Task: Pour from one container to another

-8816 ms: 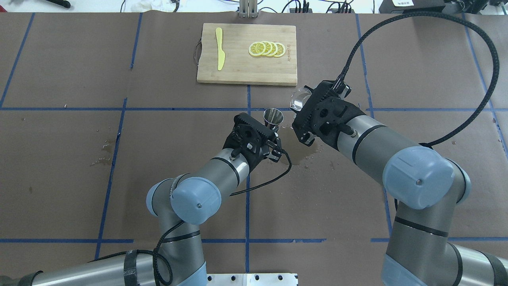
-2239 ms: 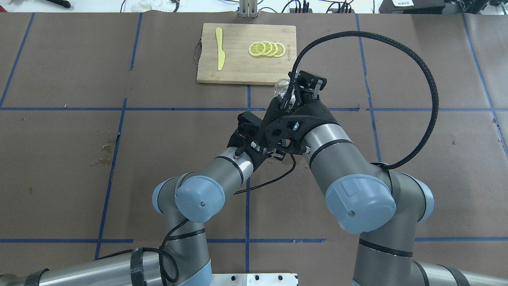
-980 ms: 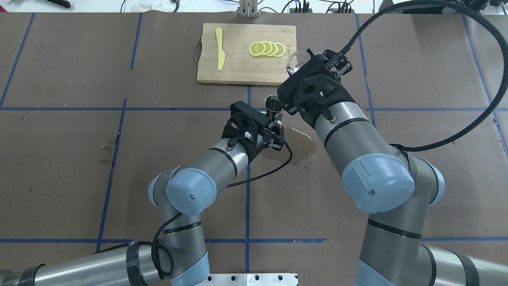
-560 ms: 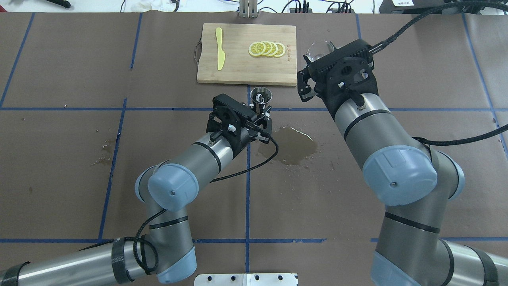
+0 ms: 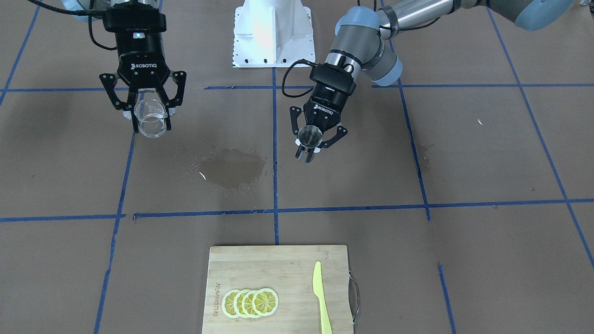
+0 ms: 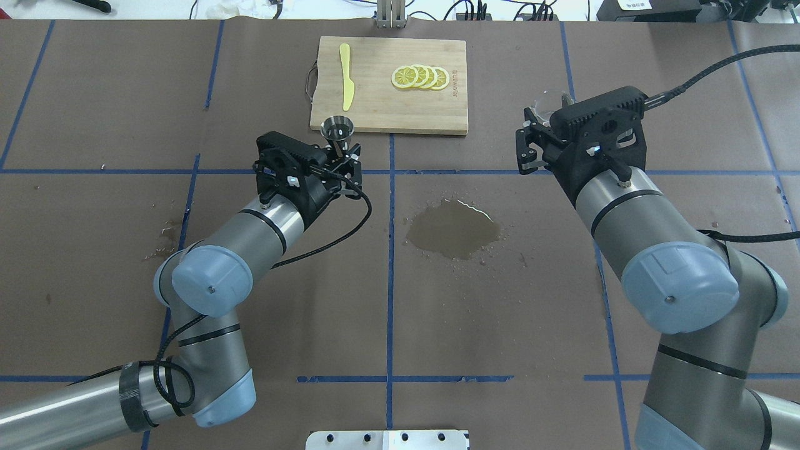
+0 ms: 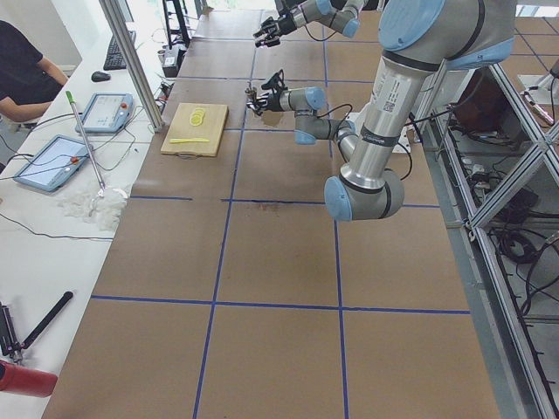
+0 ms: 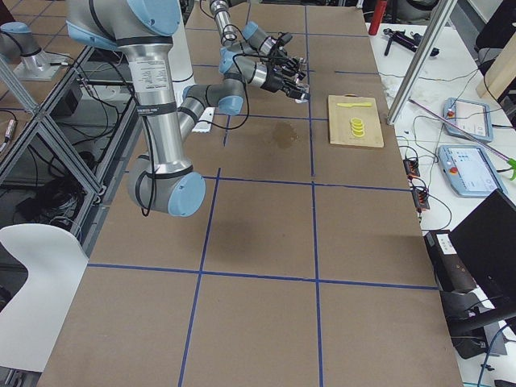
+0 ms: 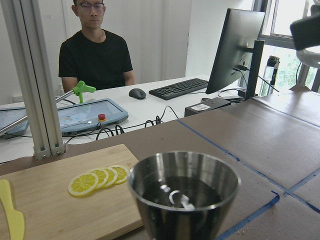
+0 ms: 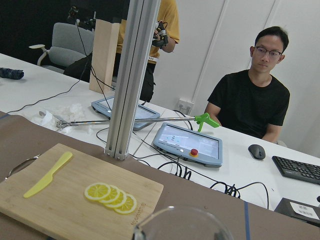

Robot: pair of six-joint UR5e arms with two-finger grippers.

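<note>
My left gripper (image 6: 341,151) is shut on a small steel cup (image 6: 337,128), held upright just in front of the cutting board's near-left corner. In the left wrist view the steel cup (image 9: 183,196) has dark liquid in it. My right gripper (image 6: 541,124) is shut on a clear glass beaker (image 6: 550,102), held upright far off to the right. The front-facing view shows the beaker (image 5: 149,118) looking empty in the right gripper (image 5: 151,122), and the steel cup (image 5: 310,135) in the left gripper (image 5: 308,143). Only the beaker's rim (image 10: 182,224) shows in the right wrist view.
A wet puddle (image 6: 453,228) darkens the brown paper between the arms. A wooden cutting board (image 6: 375,109) at the far middle carries lemon slices (image 6: 420,77) and a yellow knife (image 6: 345,78). A person (image 9: 95,47) sits beyond the table's far edge.
The right gripper held the beaker tipped over the steel cup, then righted it. Both arms have since swung apart, the left leftward with the cup, the right rightward. The puddle is uncovered.
</note>
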